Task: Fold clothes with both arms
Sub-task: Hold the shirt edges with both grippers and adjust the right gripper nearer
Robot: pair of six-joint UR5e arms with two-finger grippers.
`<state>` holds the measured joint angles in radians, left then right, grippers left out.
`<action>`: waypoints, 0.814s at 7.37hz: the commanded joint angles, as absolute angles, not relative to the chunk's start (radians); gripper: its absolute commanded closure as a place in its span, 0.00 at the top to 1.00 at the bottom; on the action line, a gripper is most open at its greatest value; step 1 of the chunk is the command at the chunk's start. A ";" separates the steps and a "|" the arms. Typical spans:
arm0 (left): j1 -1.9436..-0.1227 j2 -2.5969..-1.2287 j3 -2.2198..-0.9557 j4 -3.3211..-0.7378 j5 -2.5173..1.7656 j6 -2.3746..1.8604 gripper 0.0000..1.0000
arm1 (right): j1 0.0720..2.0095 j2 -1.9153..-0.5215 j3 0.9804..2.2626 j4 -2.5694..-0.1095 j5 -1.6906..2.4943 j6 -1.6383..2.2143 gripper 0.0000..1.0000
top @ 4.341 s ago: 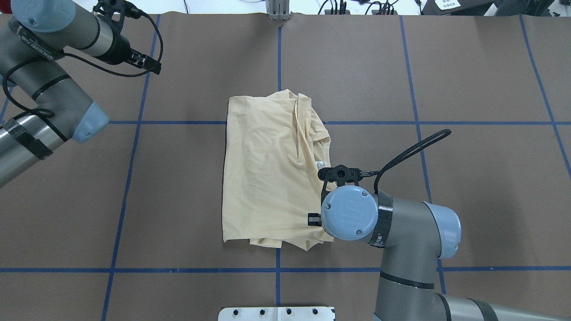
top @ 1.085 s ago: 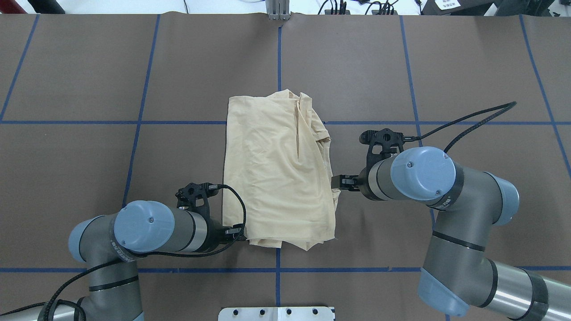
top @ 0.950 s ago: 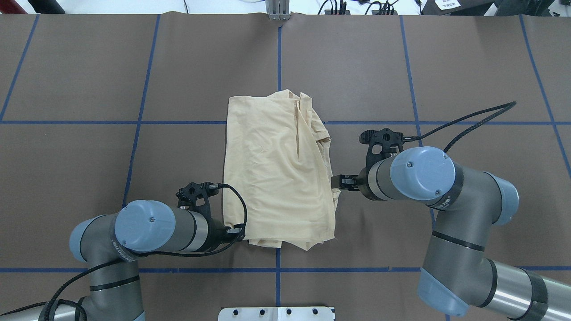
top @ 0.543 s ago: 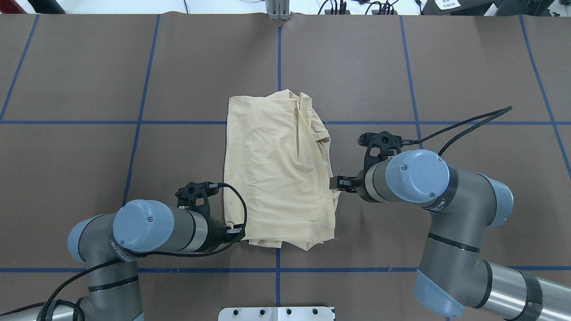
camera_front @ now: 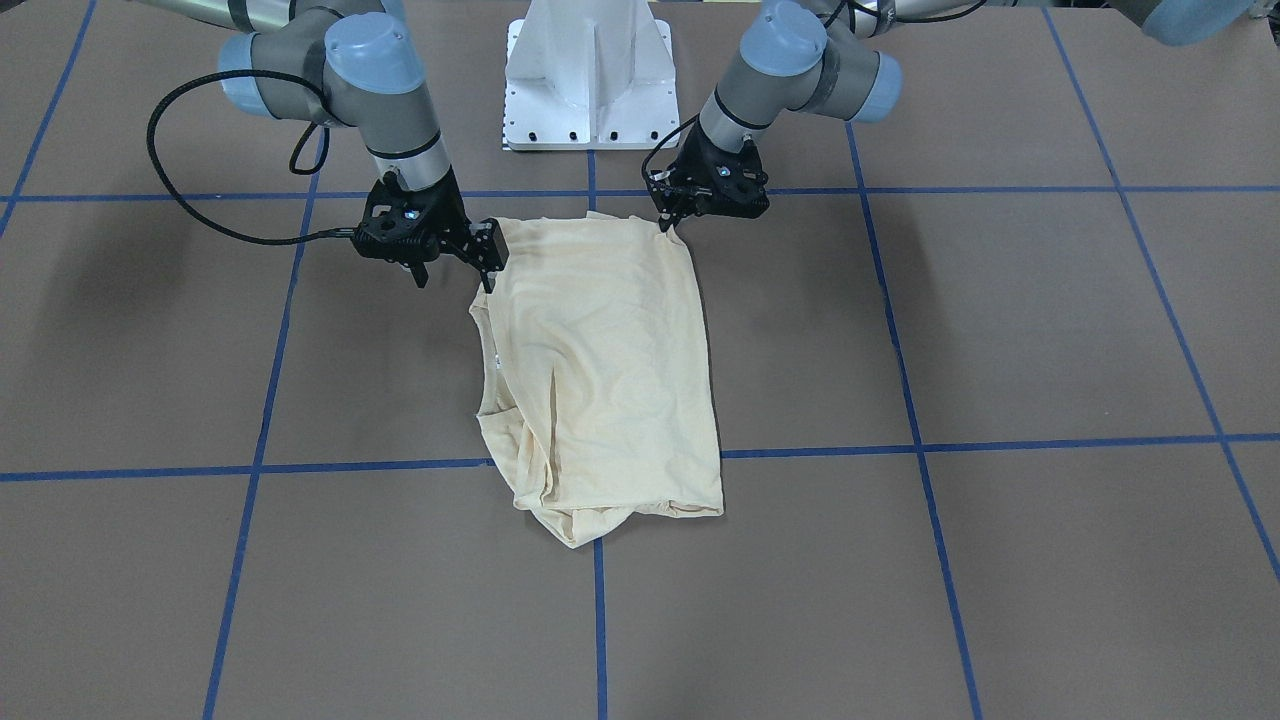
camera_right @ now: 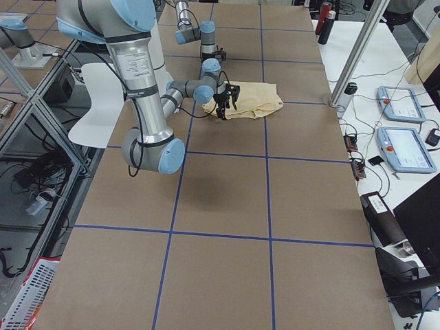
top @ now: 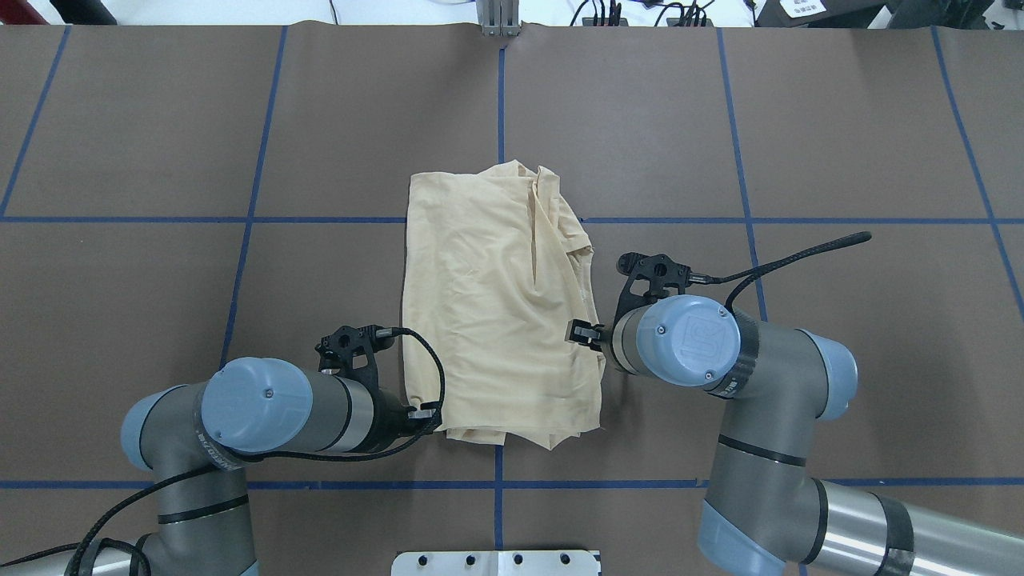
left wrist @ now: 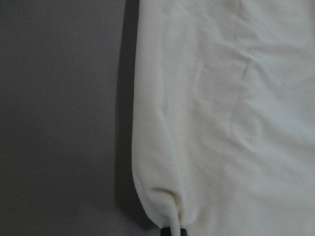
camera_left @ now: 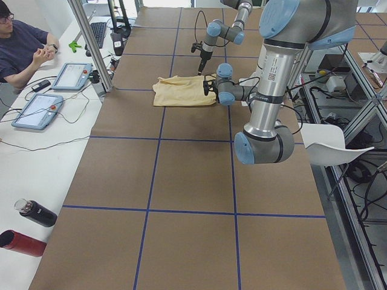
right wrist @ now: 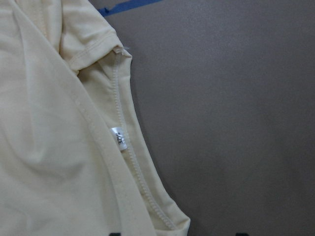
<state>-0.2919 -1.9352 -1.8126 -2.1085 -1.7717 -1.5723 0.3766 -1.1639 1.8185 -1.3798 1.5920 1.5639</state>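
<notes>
The clothes are one pale cream-yellow shirt (top: 488, 304) lying folded in a long rectangle at the table's middle, with no print showing. My left gripper (top: 428, 416) is low at its near left corner. In the left wrist view the shirt's corner (left wrist: 172, 211) is bunched between the jaws, so it is shut on the fabric. My right gripper (top: 584, 332) stands open at the shirt's right edge (camera_front: 478, 310). Its two dark fingertips (right wrist: 115, 233) straddle the hem, just past the small white neck label (right wrist: 118, 138). From the front, the left gripper (camera_front: 668, 222) and the right gripper (camera_front: 455, 272) flank the end nearest the robot.
The table is covered in brown sheet (top: 800, 120) crossed by blue tape lines (top: 240, 220). The white pedestal base (camera_front: 590, 70) stands just behind the shirt. A person (camera_left: 24, 42) sits at a side bench with tablets (camera_left: 72, 75) and bottles (camera_left: 36, 212).
Over the last second my right gripper slid left and slightly nearer, onto the shirt's right edge. The left gripper stayed at the near left corner, having swung in from the far left before that.
</notes>
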 commanded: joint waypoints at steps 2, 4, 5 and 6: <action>-0.293 -1.931 -1.833 -2.106 -1.772 -1.572 0.00 | 0.321 -1.157 1.801 -1.384 1.514 1.598 0.69; -0.293 -1.931 -1.833 -2.105 -1.773 -1.572 0.00 | 0.316 -1.157 1.798 -1.385 1.508 1.598 0.63; -0.291 -1.930 -1.833 -2.105 -1.773 -1.572 0.00 | 0.314 -1.154 1.798 -1.384 1.508 1.598 0.60; -0.293 -1.930 -1.833 -2.105 -1.773 -1.572 0.00 | 0.314 -1.151 1.798 -1.385 1.508 1.597 0.50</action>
